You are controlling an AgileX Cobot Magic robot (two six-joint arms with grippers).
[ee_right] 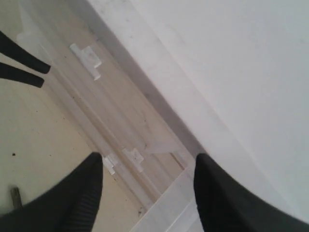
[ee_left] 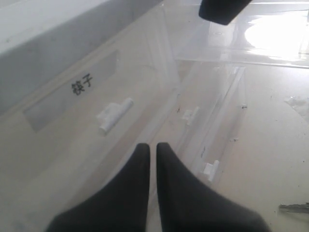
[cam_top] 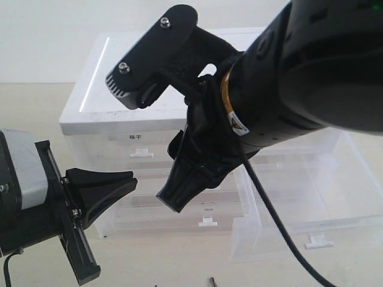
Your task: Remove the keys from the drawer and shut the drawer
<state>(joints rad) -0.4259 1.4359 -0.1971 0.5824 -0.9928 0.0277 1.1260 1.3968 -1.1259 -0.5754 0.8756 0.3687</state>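
Note:
The drawer, translucent white, stands pulled out of the right half of the cabinet, its tab handle at the front. The keys, a tiny dark piece, lie on the table in front of the cabinet; they also show as the same small piece in the right wrist view. My right gripper is open and empty, hanging above the drawer's near corner. My left gripper is shut on nothing, pointing at the cabinet front from the left.
The cabinet has a shut half-width drawer with a bold black label and tab handle, and full-width drawers below. The right arm fills the upper right.

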